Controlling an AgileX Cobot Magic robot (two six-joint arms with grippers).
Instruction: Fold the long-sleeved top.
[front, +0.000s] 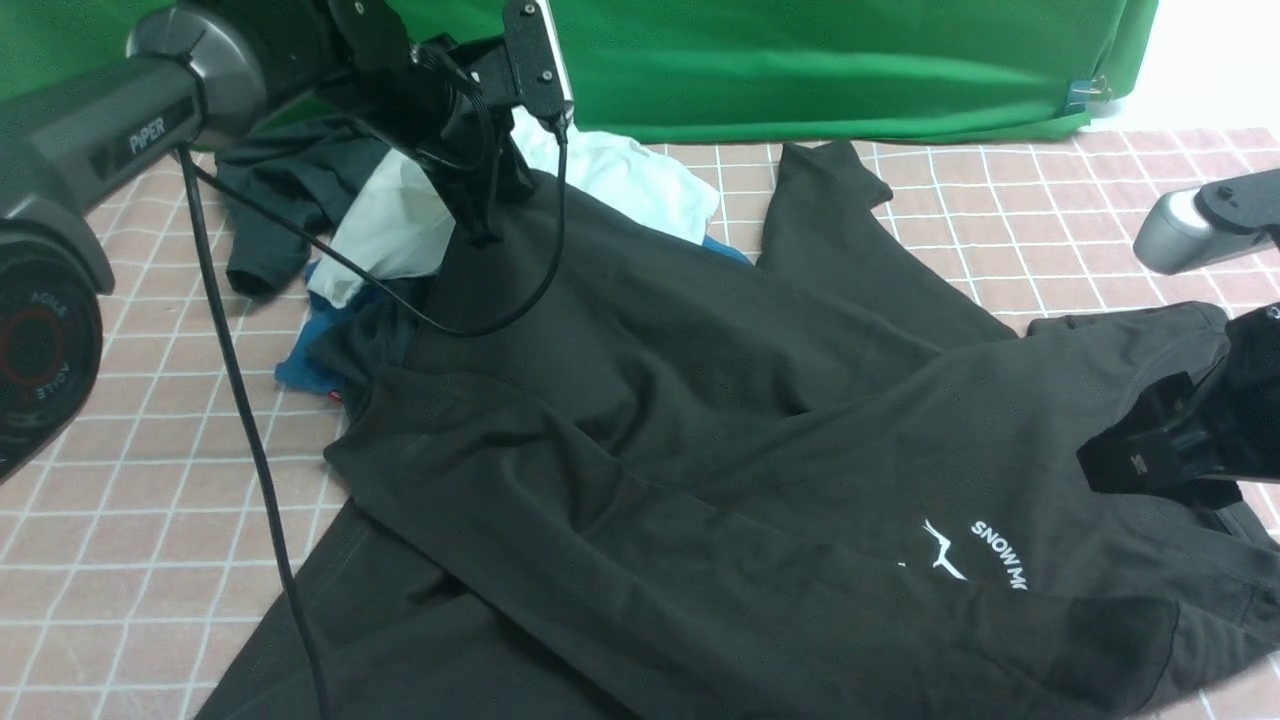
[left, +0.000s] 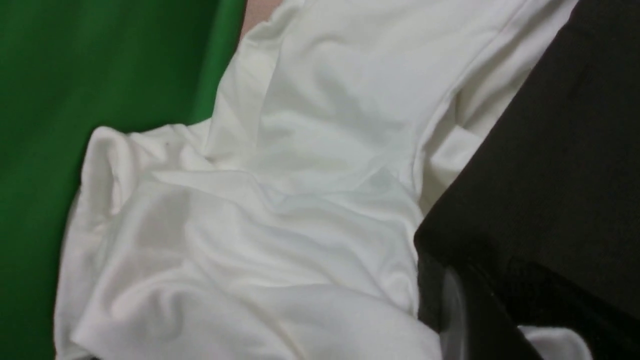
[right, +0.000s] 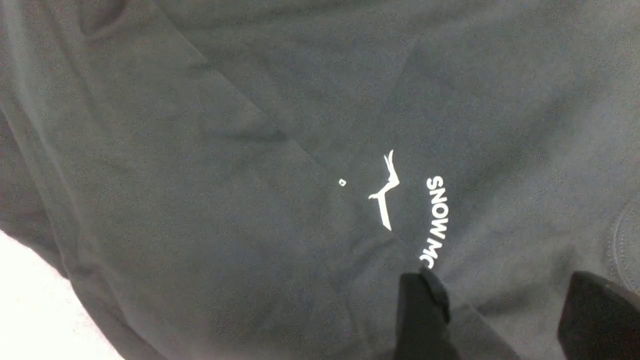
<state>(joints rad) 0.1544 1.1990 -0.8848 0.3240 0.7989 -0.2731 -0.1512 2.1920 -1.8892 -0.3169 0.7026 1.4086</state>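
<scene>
We see the large black long-sleeved top (front: 700, 400), with a small white print, spread over the pink checked counter (front: 150, 520) from its middle to the near edge. The left claw (front: 480, 215) is closed on a raised part of this top toward the far left corner, beside a crumpled white shirt (front: 640, 170). The right claw (front: 1125, 440) stands open just over the top near the right edge and holds nothing.

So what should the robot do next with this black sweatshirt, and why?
Probably lower the right gripper and pinch the cloth beneath it. The left gripper is shut on the long-sleeved top, lifting its far part into a peak, while the right one hovers open by the white print, holding nothing. A second grip would likely let both arms carry the fold.
</scene>
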